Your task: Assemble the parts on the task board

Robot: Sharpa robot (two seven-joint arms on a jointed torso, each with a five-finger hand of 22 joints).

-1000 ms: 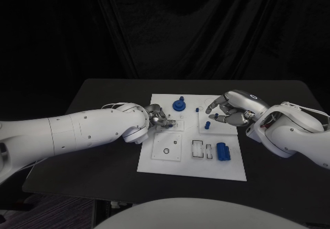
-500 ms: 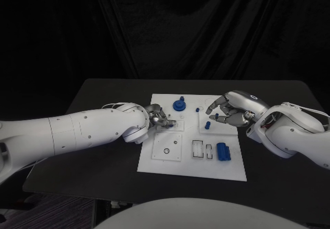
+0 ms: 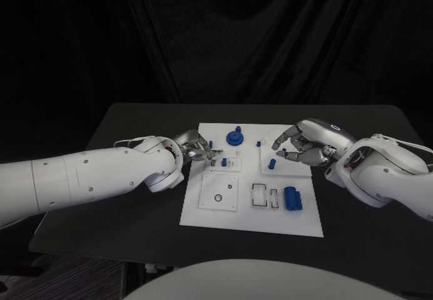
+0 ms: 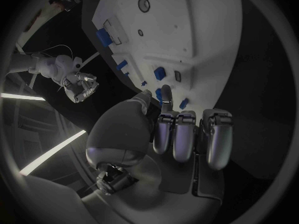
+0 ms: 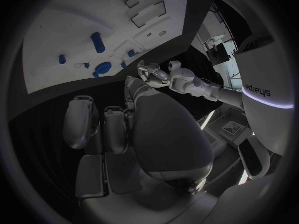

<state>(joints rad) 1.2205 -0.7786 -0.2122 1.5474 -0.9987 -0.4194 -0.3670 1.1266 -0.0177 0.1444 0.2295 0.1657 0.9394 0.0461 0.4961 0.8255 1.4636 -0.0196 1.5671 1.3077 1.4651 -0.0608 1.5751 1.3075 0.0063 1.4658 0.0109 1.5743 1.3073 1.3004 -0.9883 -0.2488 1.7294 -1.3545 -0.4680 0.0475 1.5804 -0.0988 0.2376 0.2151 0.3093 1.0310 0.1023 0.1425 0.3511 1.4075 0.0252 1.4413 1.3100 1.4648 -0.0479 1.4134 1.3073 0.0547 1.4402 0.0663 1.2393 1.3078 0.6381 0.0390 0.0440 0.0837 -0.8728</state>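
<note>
A: Right, biggest first. Black table [image 3: 135, 125], with the white task board [image 3: 257, 219] lying flat in its middle.

B: Arms?

A: Left arm [image 3: 81, 181] comes across to the board's left edge, right arm [image 3: 388, 175] to its right edge. Left hand [image 3: 192, 149] sits at the board's upper left corner, fingers curled inward. The left wrist view shows the fingers bent side by side above the board, and a small blue piece [image 4: 166, 94] just at the fingertips. Whether it is pinched or only close by, I cannot tell.

B: And the other hand?

A: Right hand [image 3: 302, 145] hovers over the board's upper right part, fingers bent downward and apart. Nothing visible in it.

B: Parts, then.

A: Blue knobbed part [image 3: 235, 136] stands near the board's far edge, between the two hands. Blue cylinder [image 3: 291, 198] lies in the near right area, just beside two rectangular slots [image 3: 265, 195]. A square plate with a small ring hole [image 3: 219, 191] is set in the near left area. A short blue peg [image 3: 271, 164] stands upright below the right hand's fingertips. A smaller blue peg [image 3: 224, 162] stands just beside the left hand. A tiny blue bit [image 3: 258, 144] sits near the far edge, right of the knobbed part.
</note>
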